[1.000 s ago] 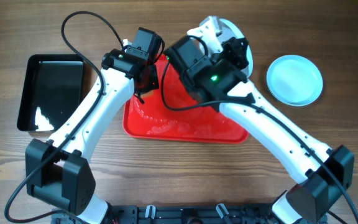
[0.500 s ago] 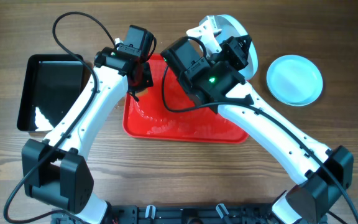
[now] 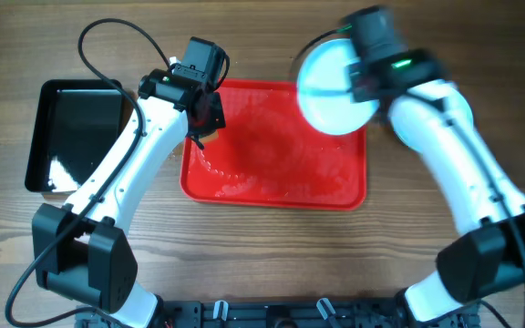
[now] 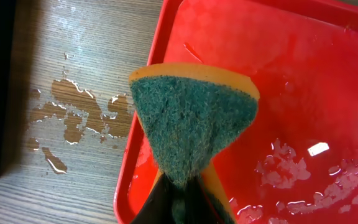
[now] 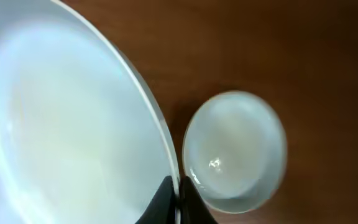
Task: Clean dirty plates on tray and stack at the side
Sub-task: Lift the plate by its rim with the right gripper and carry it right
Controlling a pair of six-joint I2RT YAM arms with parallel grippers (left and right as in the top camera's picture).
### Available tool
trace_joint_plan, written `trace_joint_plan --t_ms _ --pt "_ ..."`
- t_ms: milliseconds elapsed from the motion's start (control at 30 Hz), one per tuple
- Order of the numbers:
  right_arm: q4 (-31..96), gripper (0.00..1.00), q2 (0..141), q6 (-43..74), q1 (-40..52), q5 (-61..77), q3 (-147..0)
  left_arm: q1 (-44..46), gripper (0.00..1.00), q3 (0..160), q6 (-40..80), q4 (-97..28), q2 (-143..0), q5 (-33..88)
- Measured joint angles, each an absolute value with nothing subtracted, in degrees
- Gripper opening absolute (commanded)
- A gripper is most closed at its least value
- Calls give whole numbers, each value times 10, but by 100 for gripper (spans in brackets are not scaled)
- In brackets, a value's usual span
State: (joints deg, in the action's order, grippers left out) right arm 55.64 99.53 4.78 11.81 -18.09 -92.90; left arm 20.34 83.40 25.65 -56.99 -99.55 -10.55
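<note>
Two trays share a wood-grain desk [image 3: 272,246]: the wet red tray [image 3: 272,182] centre, a black tray [image 3: 39,137] left. Right jaws clamp one plate [image 3: 331,91] above the red tray's far-right corner; left jaws pinch a green sponge [image 4: 191,118] over its left rim, beside puddles [image 4: 73,115].

We see a wooden table [image 3: 262,246] (brown grain running sideways), with small puddles [image 4: 73,118] glistening on it under bright light.
</note>
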Motion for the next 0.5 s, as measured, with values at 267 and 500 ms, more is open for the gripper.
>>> trace_joint_plan --t_ms 267,500 --pt "507 4 995 70 -170 142 -906 203 4 834 256 -570 -995 -105" --pt "381 4 995 136 -269 215 -761 203 4 834 256 -562 -995 -90"
